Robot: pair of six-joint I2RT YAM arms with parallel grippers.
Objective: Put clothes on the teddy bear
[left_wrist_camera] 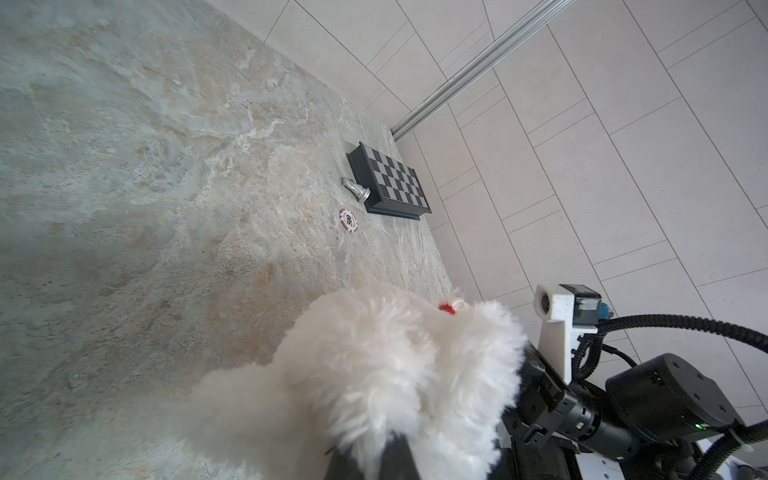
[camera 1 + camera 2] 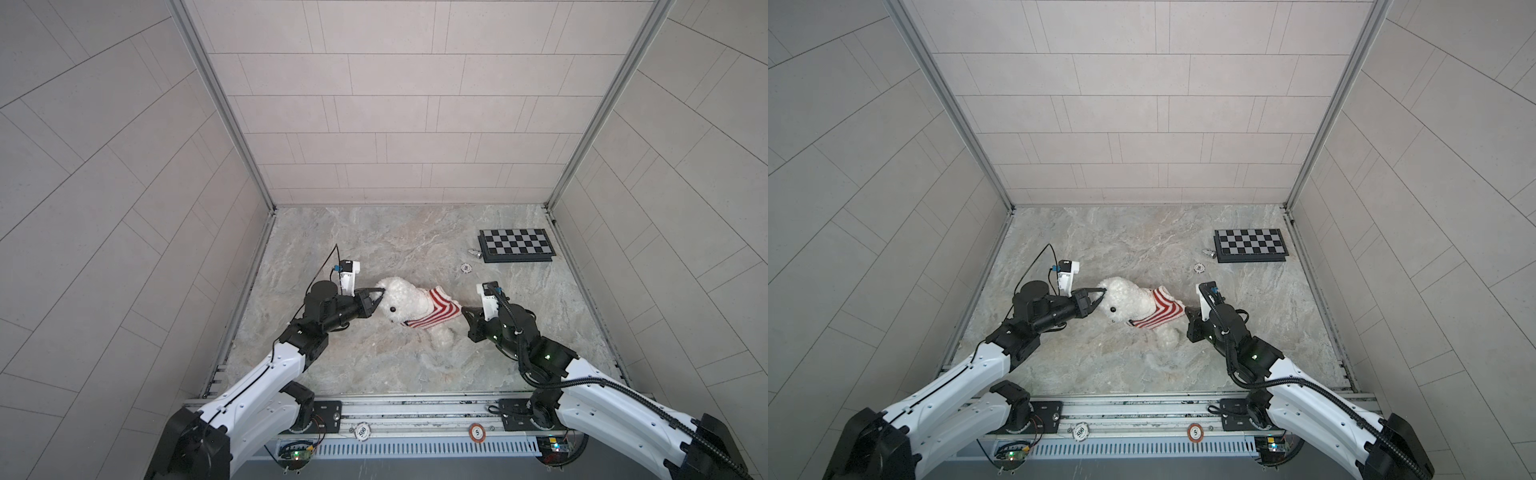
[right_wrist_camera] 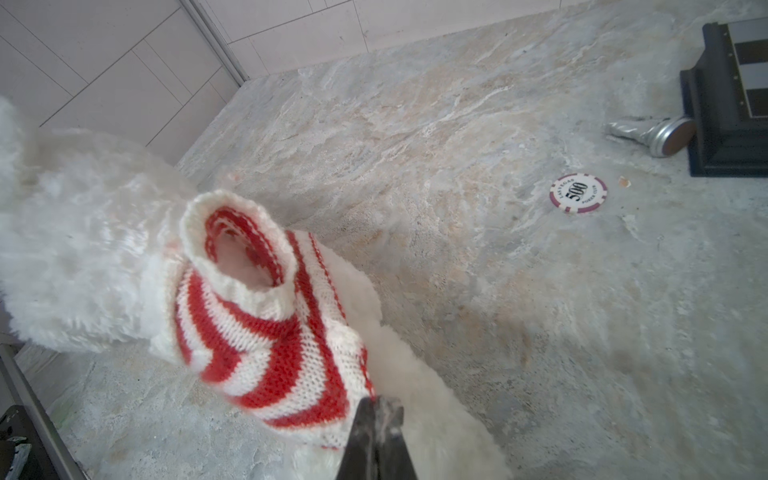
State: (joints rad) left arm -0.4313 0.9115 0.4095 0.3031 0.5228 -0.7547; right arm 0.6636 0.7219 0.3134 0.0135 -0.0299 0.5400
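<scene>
- Teddy bear (image 2: 401, 299) (image 2: 1125, 297) lies on the desk (image 2: 374, 232) at lower centre of frame in both top views, head toward frame left and body toward frame right.
- Its face, with dark eyes and nose, is turned toward the lower edge of the frame. One white leg sticks out below the body.
- Red-and-white striped sweater (image 2: 436, 311) (image 2: 1158, 311) covers the torso just right of the head.
- In the right wrist view one ribbed opening of the sweater gapes with white fur behind it. Cannot tell whether that is the neck hole or a sleeve.
- Left gripper (image 2: 380, 293) (image 2: 1101, 293) is at the left end of the bear, clenched on the fur at the top of the head. In the left wrist view a black finger is buried in white plush at the bottom of the frame.
- Right gripper (image 2: 463, 309) (image 3: 376, 409) is at the right end of the bear, opposite the left gripper, with the bear stretched between them. Its fingers are pinched together on the sweater's hem edge, not on the fur.
- Chessboard (image 2: 515, 243) sits at the upper right of the desk, well apart from the bear.
- A silver chess piece (image 2: 475, 252) lies on its side just beside the board's left edge.
- Poker chip (image 2: 466, 268) lies flat between the board and the bear, touching neither.
</scene>
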